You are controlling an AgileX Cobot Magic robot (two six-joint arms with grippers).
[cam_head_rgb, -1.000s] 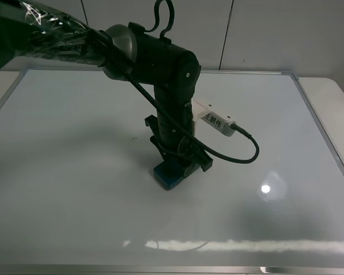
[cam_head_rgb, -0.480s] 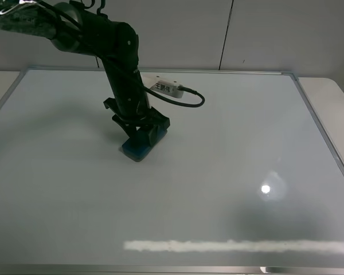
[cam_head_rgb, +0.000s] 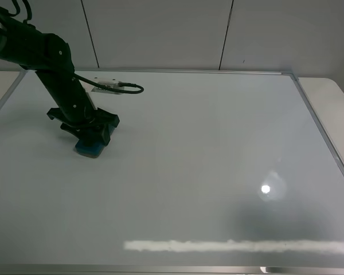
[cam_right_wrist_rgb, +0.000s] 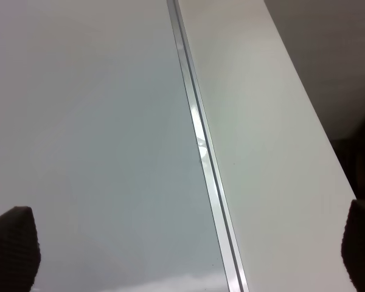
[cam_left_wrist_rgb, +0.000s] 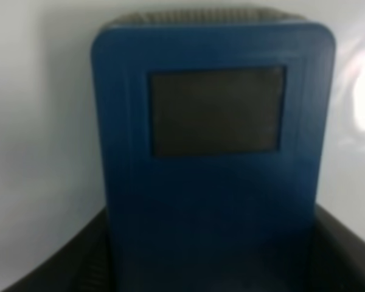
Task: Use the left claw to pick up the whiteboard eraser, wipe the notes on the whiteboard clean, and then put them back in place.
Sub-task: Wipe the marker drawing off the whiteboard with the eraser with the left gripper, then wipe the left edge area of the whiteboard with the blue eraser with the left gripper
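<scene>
The whiteboard (cam_head_rgb: 206, 143) fills most of the exterior high view. My left claw (cam_head_rgb: 90, 137) stands at the board's left part, pointing down, shut on the teal-blue whiteboard eraser (cam_head_rgb: 90, 148), which rests on the board surface. In the left wrist view the eraser (cam_left_wrist_rgb: 213, 146) fills the frame, with one dark patch on top and black fingers (cam_left_wrist_rgb: 61, 267) on both sides. No notes show on the board. My right gripper (cam_right_wrist_rgb: 185, 246) is open and empty above the board's right edge; it is out of the exterior high view.
The board's silver frame (cam_right_wrist_rgb: 198, 140) runs beside a white tabletop strip (cam_right_wrist_rgb: 261, 140) on the right. A white labelled box with a black cable (cam_head_rgb: 103, 83) hangs off the left arm. Lamp glare (cam_head_rgb: 265, 188) marks the board's right part.
My left claw has slid the eraser from the board's middle to its left part. A small dark mark seen beside the claw one second ago no longer shows.
</scene>
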